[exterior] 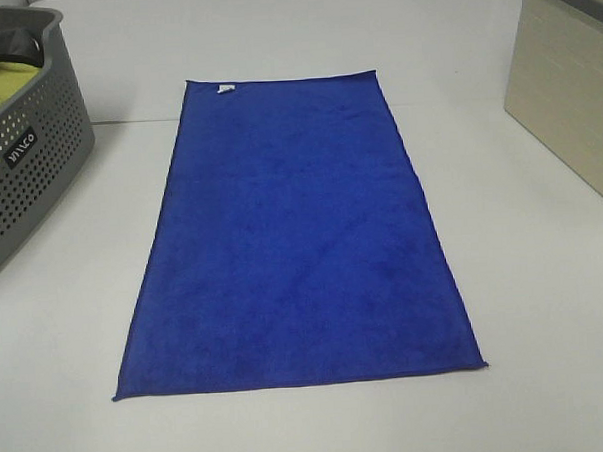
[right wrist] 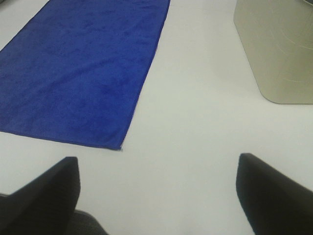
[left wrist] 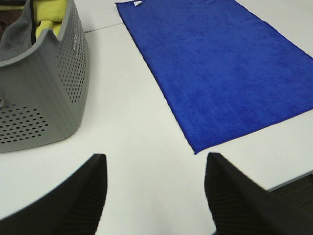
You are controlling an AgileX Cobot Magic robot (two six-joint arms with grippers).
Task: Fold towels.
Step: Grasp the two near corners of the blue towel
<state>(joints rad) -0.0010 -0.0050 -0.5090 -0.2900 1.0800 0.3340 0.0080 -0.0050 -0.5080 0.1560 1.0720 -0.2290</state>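
A royal-blue towel (exterior: 297, 241) lies spread flat on the white table, long side running away from me, with a small white tag (exterior: 224, 87) at its far left corner. It also shows in the left wrist view (left wrist: 220, 68) and the right wrist view (right wrist: 83, 68). Neither gripper shows in the high view. My left gripper (left wrist: 154, 196) is open and empty above bare table, short of the towel's near left corner (left wrist: 195, 152). My right gripper (right wrist: 159, 196) is open and empty above bare table, short of the near right corner (right wrist: 119, 148).
A grey perforated basket (exterior: 23, 158) holding a yellow-green cloth (exterior: 3, 84) stands at the left; it also shows in the left wrist view (left wrist: 44, 93). A beige bin (exterior: 566, 84) stands at the right, seen too in the right wrist view (right wrist: 279, 49). The table's front edge (left wrist: 293, 180) is close.
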